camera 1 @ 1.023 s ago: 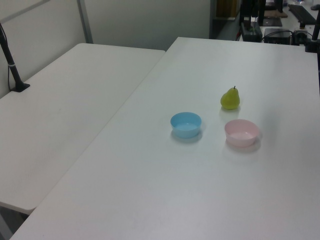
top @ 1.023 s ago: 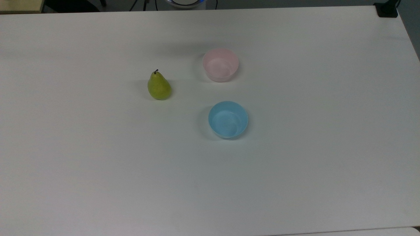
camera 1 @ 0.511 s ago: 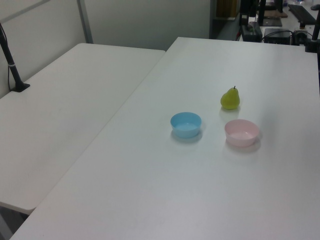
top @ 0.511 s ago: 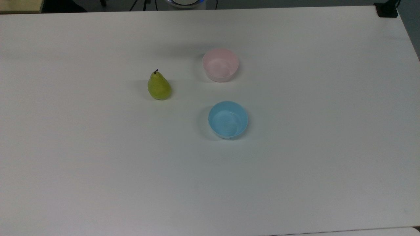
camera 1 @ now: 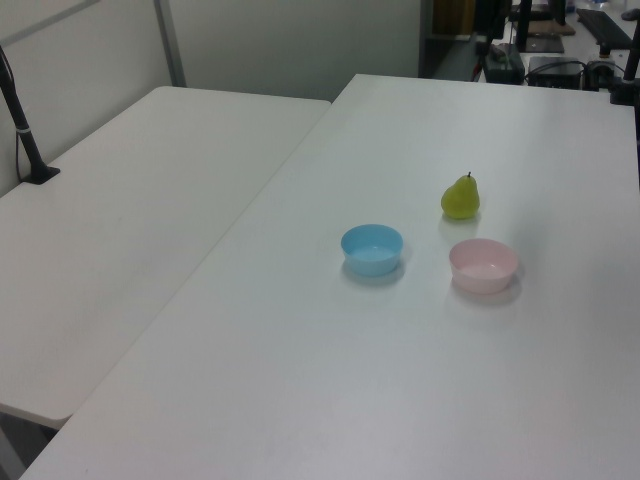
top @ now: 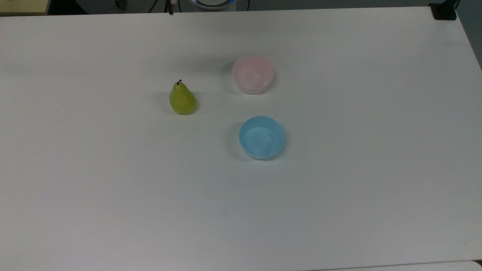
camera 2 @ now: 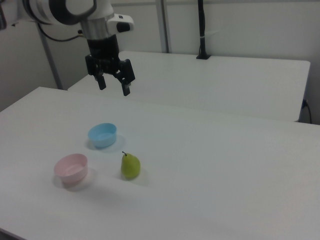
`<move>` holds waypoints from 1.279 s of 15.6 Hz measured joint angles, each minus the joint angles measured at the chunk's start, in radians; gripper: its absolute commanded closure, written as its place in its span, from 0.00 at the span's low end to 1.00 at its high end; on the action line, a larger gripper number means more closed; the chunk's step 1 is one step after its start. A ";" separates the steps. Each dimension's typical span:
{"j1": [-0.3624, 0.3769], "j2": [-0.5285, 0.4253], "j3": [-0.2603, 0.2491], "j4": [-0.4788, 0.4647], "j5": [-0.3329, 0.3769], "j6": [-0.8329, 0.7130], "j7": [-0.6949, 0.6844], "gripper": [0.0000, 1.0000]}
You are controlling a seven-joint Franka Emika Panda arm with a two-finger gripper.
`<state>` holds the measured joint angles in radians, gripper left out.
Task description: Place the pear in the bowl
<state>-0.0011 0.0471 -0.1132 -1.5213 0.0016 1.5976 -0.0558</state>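
The yellow-green pear (top: 182, 99) stands upright, stem up, well apart from the empty pale pink bowl (top: 253, 74), at the top view's left of it.

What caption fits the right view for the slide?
Open claw hangs above the white table; pear stands to the right of pink bowl and blue bowl.

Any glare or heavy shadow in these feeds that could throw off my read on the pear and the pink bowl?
Top view: even light, no glare, with faint soft shadows beside the pear and the bowl. Left view: the bowl is pale against the white table, low contrast. Right view: soft shadows under both; the gripper reads dark and clear, jaws open.
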 measured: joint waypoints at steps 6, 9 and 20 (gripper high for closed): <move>0.111 0.167 0.004 -0.017 0.001 0.103 0.000 0.00; 0.139 0.211 0.004 -0.045 0.001 0.121 -0.025 0.00; 0.136 0.299 -0.033 -0.149 -0.055 0.210 -0.216 0.00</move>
<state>0.1349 0.3458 -0.1459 -1.6703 -0.0536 1.8078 -0.2723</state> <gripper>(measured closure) 0.000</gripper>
